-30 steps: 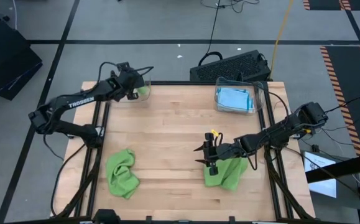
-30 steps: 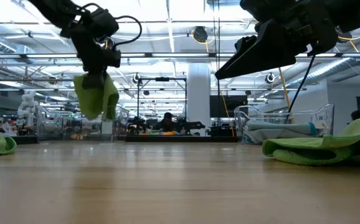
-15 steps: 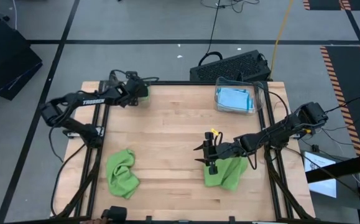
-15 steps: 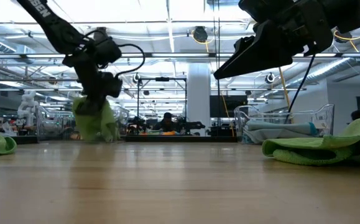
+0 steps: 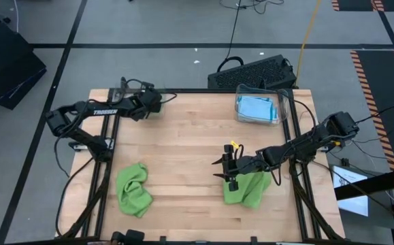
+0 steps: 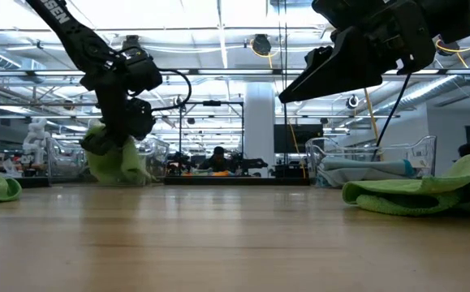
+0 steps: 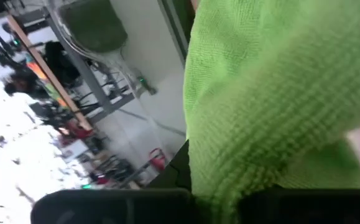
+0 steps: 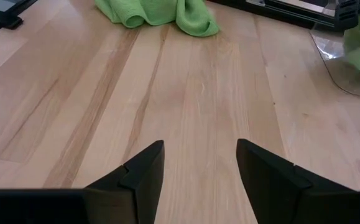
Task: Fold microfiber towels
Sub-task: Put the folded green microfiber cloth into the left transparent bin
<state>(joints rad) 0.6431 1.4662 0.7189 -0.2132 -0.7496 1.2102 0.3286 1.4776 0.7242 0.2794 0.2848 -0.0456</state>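
Observation:
My left gripper point(image 5: 150, 103) is at the table's far left corner, shut on a lime green towel point(image 6: 114, 161). The towel fills about the right half of the left wrist view point(image 7: 273, 106). My right gripper point(image 5: 228, 171) hovers open and empty above the table's right middle, and its fingers stand apart in its wrist view point(image 8: 199, 165). A second green towel point(image 5: 248, 188) lies flat just beside it, toward the near right. A third green towel point(image 5: 134, 190) lies crumpled at the near left. My left gripper holds a bunched part of the green towel point(image 6: 105, 138) from above, slanting down. The cloth covers the fingers in the wrist view, so which edge or how many layers I cannot tell. The towel hangs below the gripper, and its lower end point(image 6: 125, 174) is down at table level.
A clear bin point(image 5: 259, 107) with folded light blue towels stands at the far right. Part of a clear plastic bin point(image 8: 338, 59) shows at the far left, near my left gripper. The wooden table point(image 5: 183, 143) is bare between the arms.
My left gripper has gone down at the far left corner with the green towel. The towel hung clear of the table before, and its lower end is now down at table level, bunched under the gripper. My right gripper has kept still.

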